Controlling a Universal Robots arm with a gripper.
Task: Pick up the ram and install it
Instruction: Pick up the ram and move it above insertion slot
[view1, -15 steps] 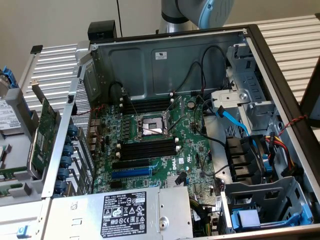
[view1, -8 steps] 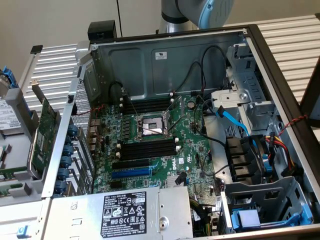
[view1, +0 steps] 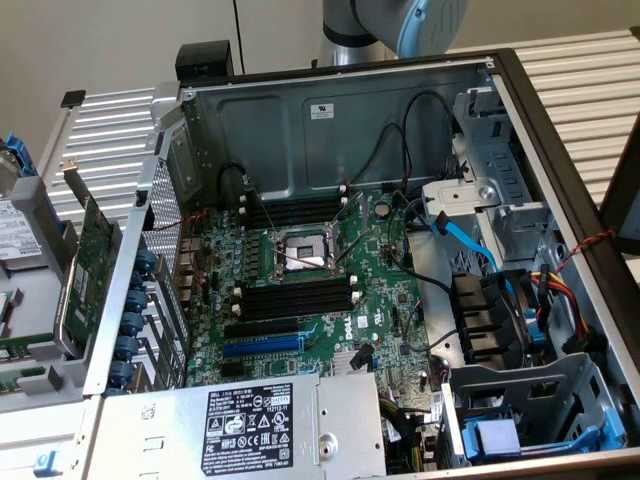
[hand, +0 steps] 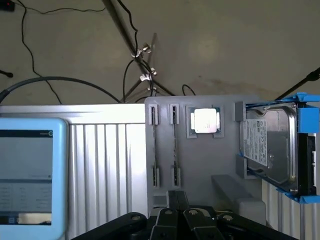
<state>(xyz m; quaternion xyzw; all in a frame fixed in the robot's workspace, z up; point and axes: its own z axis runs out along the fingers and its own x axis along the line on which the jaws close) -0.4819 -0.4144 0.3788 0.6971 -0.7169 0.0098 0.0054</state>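
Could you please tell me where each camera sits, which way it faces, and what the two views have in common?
Exterior view: sits above and to one side, looking down into the open computer case at its motherboard; the arm shows beyond the case.
Wrist view: sits on the wrist, looking down past the shut gripper at a grey parts tray with a hard drive; floor beyond.
Shared: the ribbed metal table, and apparently the hard drive.
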